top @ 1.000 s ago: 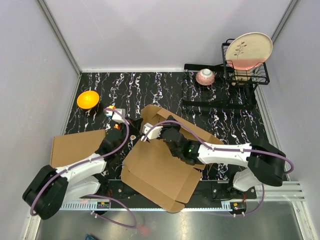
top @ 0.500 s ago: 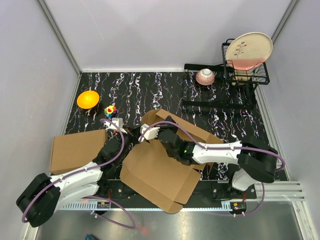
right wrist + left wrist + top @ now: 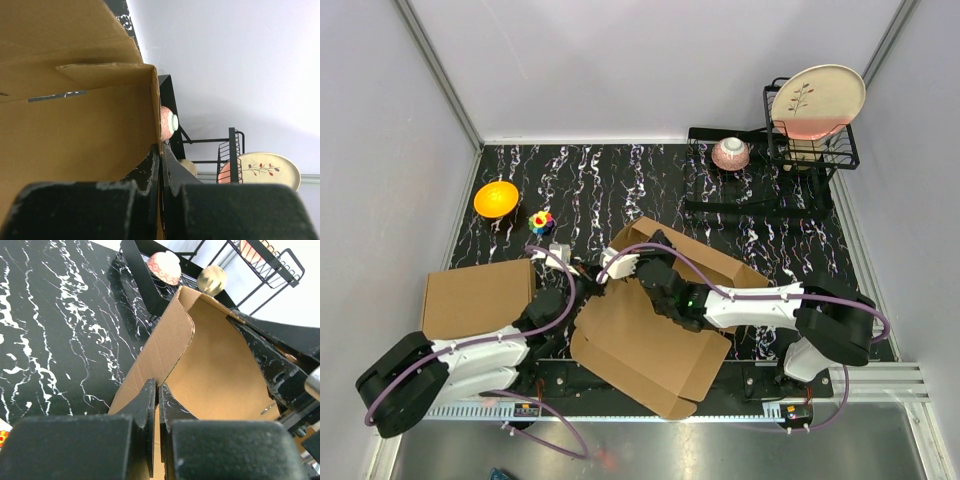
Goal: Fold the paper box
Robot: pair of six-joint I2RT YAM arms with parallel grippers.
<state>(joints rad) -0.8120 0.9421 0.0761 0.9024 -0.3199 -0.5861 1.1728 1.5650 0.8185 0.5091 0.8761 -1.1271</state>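
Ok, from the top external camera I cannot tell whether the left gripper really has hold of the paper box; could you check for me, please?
Observer: Yes. In the left wrist view the left gripper is shut on the thin edge of a raised flap of the paper box, with cardboard showing between its fingers.
Operator: Thank you. And is the right one gripping as well?
Observer: It is. In the right wrist view the right gripper is shut on the edge of an upright side wall of the box, one finger on each face.
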